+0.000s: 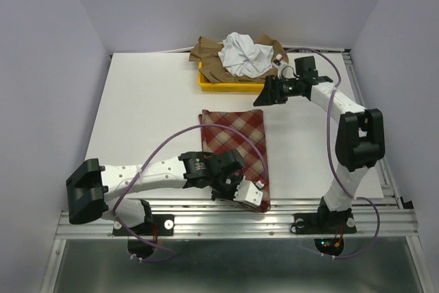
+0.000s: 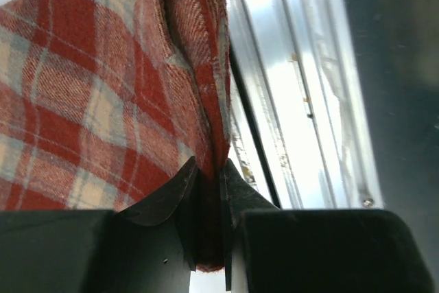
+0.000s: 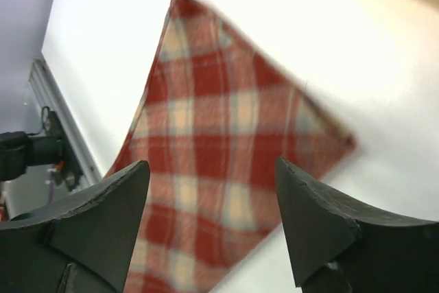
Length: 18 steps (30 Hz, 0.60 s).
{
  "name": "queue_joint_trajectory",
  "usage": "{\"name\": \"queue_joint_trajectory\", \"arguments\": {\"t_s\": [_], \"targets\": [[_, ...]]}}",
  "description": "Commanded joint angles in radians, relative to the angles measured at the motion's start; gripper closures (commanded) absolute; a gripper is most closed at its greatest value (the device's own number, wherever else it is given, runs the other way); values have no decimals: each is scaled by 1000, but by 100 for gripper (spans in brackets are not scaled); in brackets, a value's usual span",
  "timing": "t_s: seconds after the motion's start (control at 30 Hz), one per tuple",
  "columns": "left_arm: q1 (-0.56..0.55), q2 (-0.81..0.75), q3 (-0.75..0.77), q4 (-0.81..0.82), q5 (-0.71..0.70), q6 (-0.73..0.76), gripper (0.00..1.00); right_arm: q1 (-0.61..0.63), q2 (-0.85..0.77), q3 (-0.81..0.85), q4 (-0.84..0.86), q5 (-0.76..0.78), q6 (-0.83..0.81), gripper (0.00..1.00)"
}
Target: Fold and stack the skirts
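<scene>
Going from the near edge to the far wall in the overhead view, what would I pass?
First the left fingers, then the checked skirt they pinch, then the right fingers, then the white skirt.

Open table (image 1: pixel 151 114) left of checked skirt (image 1: pixel 233 135); yellow tray (image 1: pixel 230 87) blocks far edge; rail (image 1: pixel 274 219) bounds near edge.

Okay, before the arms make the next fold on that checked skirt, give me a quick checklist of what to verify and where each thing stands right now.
1. Grip: left hand shut on the checked skirt at its near edge, ok.
2. Free hand: right hand open, holding nothing, ok.
3. Cloth: far end of the skirt flat on the table, ok.
4. Snags: left arm's cable clear of the cloth, cannot tell.
5. Remaining: white skirt and brown skirt folded, not ok; both heaped on the yellow tray.
</scene>
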Motion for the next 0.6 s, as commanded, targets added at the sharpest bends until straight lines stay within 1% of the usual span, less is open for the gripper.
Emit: {"name": "queue_joint_trajectory", "arguments": {"t_s": [0.0,0.07,0.13,0.23,0.3,0.37,0.43,0.5,0.57], "targets": [[15,-43,64,-123,157,20,100,48,113,191,23,-54,-179,23],[21,-45,81,-144,194,21,100,82,178,234,15,-48,-239,27],[25,-46,105,-163,223,21,100,105,209,265,26,-13,-270,27],[47,-45,145,-186,272,9,100,134,255,260,58,9,-314,28],[62,-39,168,-203,309,1,100,134,291,252,57,3,-348,31],[96,-27,202,-218,335,-9,100,145,306,239,50,-17,-377,36],[131,-11,234,-232,387,-17,100,159,324,217,18,-34,-429,39],[191,10,260,-267,422,-14,100,171,337,202,-11,-53,-474,41],[252,55,306,-302,468,3,100,182,354,190,-45,-82,-492,47]]}}
